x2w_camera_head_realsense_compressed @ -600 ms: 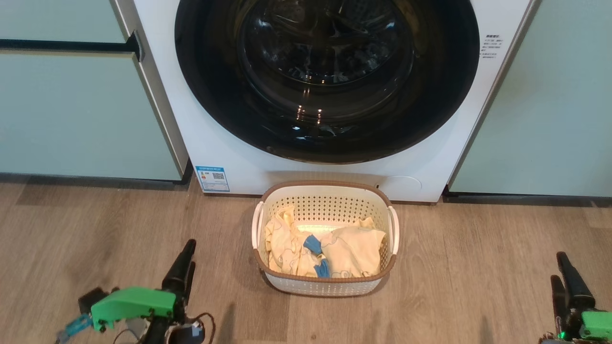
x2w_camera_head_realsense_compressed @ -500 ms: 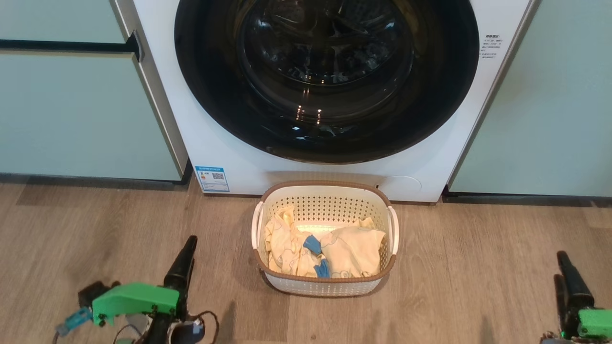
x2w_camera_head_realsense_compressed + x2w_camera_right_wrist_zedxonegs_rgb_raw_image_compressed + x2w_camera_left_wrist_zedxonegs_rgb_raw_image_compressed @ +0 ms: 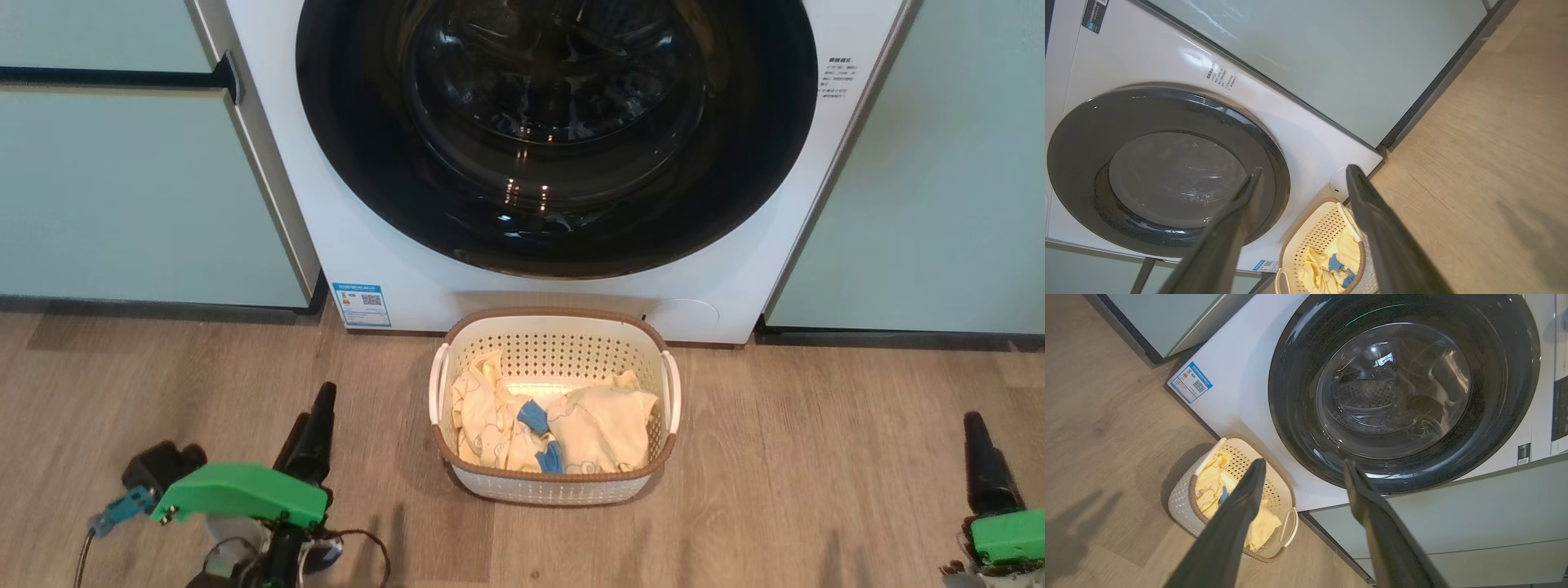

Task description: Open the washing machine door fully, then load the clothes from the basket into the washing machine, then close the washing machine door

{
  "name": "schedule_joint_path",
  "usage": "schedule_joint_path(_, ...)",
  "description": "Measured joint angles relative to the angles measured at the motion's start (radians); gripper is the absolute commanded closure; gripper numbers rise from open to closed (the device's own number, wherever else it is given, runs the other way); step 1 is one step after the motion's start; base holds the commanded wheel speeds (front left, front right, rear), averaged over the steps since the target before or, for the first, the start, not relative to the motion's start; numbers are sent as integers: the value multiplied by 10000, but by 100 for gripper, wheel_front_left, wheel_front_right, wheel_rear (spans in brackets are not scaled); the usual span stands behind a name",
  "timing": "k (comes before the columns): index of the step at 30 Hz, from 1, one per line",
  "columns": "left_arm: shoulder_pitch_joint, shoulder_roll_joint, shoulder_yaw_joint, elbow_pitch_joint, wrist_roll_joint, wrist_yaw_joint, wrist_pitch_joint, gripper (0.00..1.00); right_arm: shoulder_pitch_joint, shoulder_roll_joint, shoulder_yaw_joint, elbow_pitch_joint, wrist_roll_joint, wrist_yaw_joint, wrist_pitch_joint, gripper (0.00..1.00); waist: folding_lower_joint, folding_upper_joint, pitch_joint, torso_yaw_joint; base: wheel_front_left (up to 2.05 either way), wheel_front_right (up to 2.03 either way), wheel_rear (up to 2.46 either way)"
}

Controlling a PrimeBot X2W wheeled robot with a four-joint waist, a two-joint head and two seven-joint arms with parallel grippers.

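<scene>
Shift of left hand (image 3: 313, 402) forward, right hand (image 3: 1302, 173) slightly outward.

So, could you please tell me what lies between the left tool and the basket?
Just bare wooden floor. In the head view, nothing sits on the stretch between the left tool and the near left side of the basket.

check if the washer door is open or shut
Shut. The washing machine door sits flush against the washing machine front, its glass covering the drum.
</scene>
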Motion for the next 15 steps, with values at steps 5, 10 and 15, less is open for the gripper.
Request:
schedule_joint_path(5,-5,-4,8,-146,911,77,-90,0,-4,6,-75,-90,-1062,0,-176,0,0,0,15,-8,0,0,0)
schedule_joint_path(10,-32,-2,-33,-257,1950,176,-261,0,-22,12,-98,-159,-2201,0,-301,0,0,0,32,-16,0,0,0)
schedule_joint_path(15,-101,15,-98,-359,2874,253,-387,0,-169,12,-100,-182,-3143,0,-428,0,0,0,51,-23,0,0,0)
